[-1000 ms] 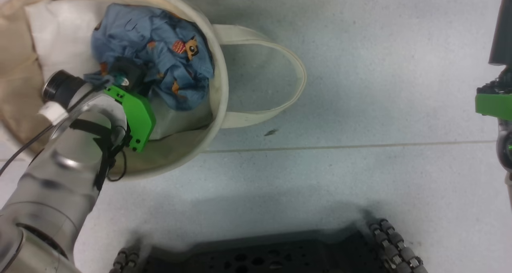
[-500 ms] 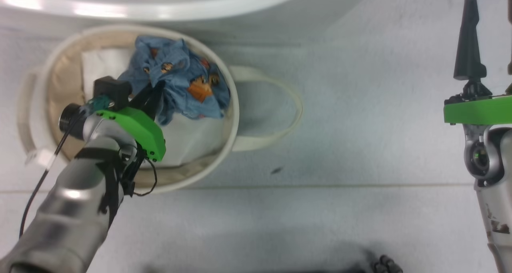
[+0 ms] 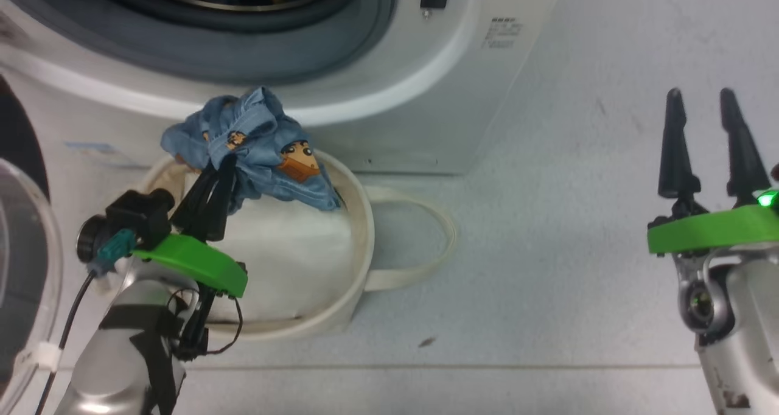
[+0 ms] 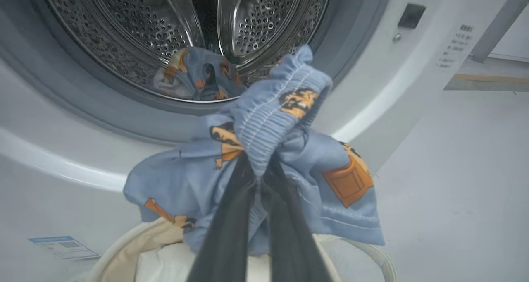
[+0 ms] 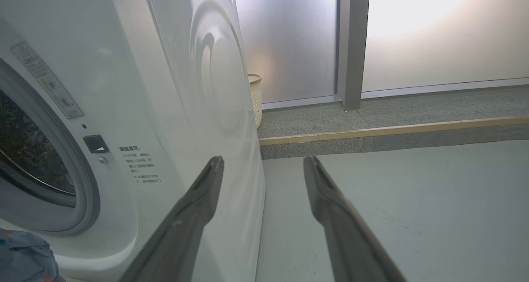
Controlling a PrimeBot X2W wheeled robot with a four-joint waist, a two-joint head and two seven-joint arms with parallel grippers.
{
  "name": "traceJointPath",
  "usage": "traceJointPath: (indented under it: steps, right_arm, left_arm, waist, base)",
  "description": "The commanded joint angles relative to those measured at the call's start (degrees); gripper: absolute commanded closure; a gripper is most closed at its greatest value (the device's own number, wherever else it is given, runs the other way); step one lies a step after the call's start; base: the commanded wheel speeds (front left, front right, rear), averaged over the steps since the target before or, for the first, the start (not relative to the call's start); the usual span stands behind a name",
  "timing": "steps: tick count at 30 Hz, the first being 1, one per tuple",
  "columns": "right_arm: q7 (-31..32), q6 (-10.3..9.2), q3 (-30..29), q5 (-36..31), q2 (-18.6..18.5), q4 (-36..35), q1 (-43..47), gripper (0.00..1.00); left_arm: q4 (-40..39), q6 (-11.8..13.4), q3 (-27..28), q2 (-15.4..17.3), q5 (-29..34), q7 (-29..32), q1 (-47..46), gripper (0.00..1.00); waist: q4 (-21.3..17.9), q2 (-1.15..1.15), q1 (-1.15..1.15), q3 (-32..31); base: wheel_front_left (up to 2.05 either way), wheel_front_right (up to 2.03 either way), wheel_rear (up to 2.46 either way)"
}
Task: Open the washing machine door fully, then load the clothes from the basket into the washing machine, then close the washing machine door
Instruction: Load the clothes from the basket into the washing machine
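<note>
My left gripper (image 3: 222, 162) is shut on a light blue garment of the clothes (image 3: 255, 147), held bunched above the basket (image 3: 359, 232) and just below the washing machine (image 3: 389, 98) opening. In the left wrist view the garment (image 4: 281, 149) hangs around my closed fingers (image 4: 231, 216) in front of the steel drum, where another blue printed garment (image 4: 198, 77) lies. The washing machine door (image 3: 24, 269) stands swung open at the far left. My right gripper (image 3: 709, 141) is open and holds nothing, out to the right over the floor, beside the machine's front corner (image 5: 165, 87).
White padding (image 3: 292, 251) lies in the basket, whose looped handle (image 3: 426, 244) rests on the floor to its right. A wicker bin (image 5: 255, 96) stands behind the machine near a frosted wall. A raised kerb (image 5: 392, 129) runs along the back.
The head camera has tilted up, bringing the machine into view. My left gripper has lifted the blue garment out of the basket toward the drum opening. The right gripper stays open.
</note>
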Motion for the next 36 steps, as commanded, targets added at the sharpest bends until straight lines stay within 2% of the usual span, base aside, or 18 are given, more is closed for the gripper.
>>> traceJointPath:
  steps: [1,5,15,25,31,36]
  right_arm:
    - [-0.28,0.01,1.02,0.54,0.23,-1.14,1.64,0.00]
    - [-0.28,0.01,0.58,1.36,0.82,-0.58,4.45,0.00]
    - [-0.28,0.01,0.03,1.61,0.38,-1.15,7.24,0.00]
    - [-0.28,0.01,0.43,1.28,0.56,-1.60,6.83,0.00]
    - [-0.28,0.01,0.15,0.74,0.47,-2.40,5.69,0.00]
    - [-0.28,0.01,-0.50,0.24,0.74,-3.78,4.59,0.00]
  left_arm:
    - [-3.64,-0.58,3.68,1.12,0.98,-0.67,0.75,1.00]
    - [-9.02,-2.32,8.44,-1.25,1.89,-0.67,3.38,1.00]
    - [-11.86,-4.72,15.87,-4.56,-0.74,-0.67,2.73,1.00]
    - [-6.85,-6.20,18.64,-4.26,0.83,-0.68,-6.01,1.00]
    - [-3.05,-6.81,22.04,-3.83,2.52,-0.68,-14.47,1.00]
    - [4.63,-7.25,22.52,-3.38,4.07,-0.68,-19.14,1.00]
  waist:
    - [0.66,-0.01,0.02,-4.57]
    - [1.57,-0.01,0.02,-8.01]
    - [2.05,-0.01,0.02,-9.53]
    - [0.81,-0.01,0.02,-7.10]
    - [-1.15,-0.01,0.02,-2.63]
    - [-3.10,-0.01,0.02,2.59]
  base:
    - [0.00,0.00,0.00]
    - [0.00,0.00,0.00]
    - [0.00,0.00,0.00]
    - [0.00,0.00,0.00]
    - [0.00,0.00,0.00]
    - [0.00,0.00,0.00]
